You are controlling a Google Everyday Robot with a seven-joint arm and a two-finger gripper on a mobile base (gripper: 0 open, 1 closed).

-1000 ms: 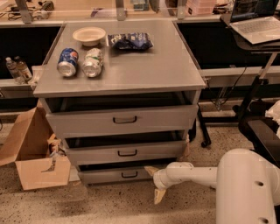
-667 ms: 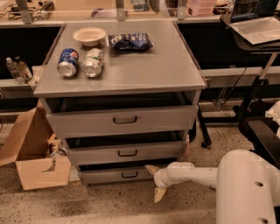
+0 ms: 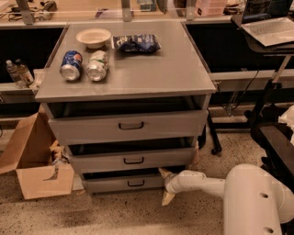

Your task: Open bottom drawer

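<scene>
Office-lab | workbench point(image 3: 82, 8), laptop point(image 3: 268, 25) | spread fingers point(image 3: 167, 198) beside bottom drawer point(image 3: 115, 184)

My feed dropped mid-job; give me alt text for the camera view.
The open pincer sits at the right end of the bottom drawer of a grey three-drawer cabinet. Two cans, a bowl and a bag lie on top; a cardboard box stands left.

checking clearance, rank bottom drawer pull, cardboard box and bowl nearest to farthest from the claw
Open claw low at right end of bottom drawer.
1. pull, just left of it
2. cardboard box, on floor, far left
3. bowl, on cabinet top, back left
</scene>
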